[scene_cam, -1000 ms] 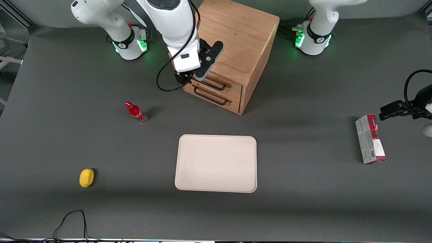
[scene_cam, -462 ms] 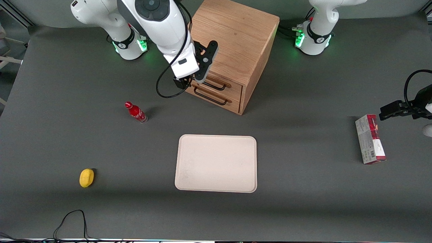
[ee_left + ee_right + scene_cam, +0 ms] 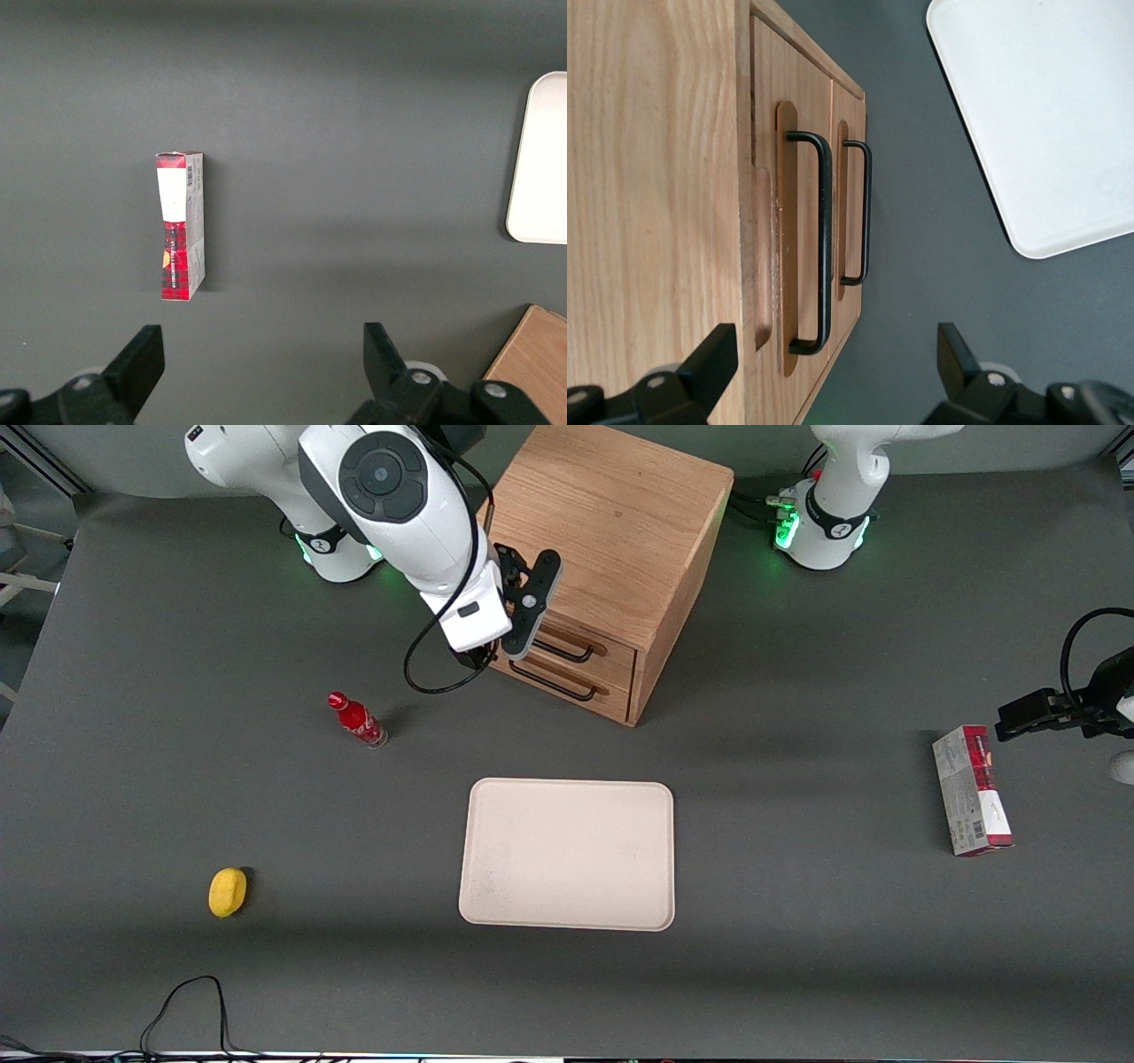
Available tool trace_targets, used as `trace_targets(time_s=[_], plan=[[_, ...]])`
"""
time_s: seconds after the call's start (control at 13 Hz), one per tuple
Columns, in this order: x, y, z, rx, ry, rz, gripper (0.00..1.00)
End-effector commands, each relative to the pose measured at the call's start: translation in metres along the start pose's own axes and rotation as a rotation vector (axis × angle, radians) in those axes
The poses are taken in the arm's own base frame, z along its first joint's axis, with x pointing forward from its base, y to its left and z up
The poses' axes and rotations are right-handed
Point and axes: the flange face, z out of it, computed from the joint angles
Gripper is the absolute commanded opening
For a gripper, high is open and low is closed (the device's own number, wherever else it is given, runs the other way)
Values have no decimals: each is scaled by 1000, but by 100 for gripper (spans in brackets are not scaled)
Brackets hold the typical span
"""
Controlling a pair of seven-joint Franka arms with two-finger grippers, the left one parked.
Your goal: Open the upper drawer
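The oak cabinet stands at the back of the table. Its upper drawer looks shut, with a thin black handle across its front; the lower drawer sits under it. In the right wrist view the upper drawer's handle runs along its front, beside the lower handle. My gripper hangs open at the working-arm end of the drawer fronts, just in front of them. The upper handle's end lies below the spread fingers, touching neither.
A cream tray lies nearer the camera than the cabinet. A red bottle and a yellow object lie toward the working arm's end. A red-and-white box lies toward the parked arm's end.
The arm has swung and the gripper has turned a little, hardly changing its place. The drawers have not moved.
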Motion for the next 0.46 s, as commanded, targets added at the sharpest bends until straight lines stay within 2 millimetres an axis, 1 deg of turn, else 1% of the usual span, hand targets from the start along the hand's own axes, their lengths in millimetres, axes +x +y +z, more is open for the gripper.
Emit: trace_targets(time_s=[0.0, 0.38], plan=[[6, 0, 23, 10, 16, 32, 100], [8, 5, 56, -5, 29, 41, 100]])
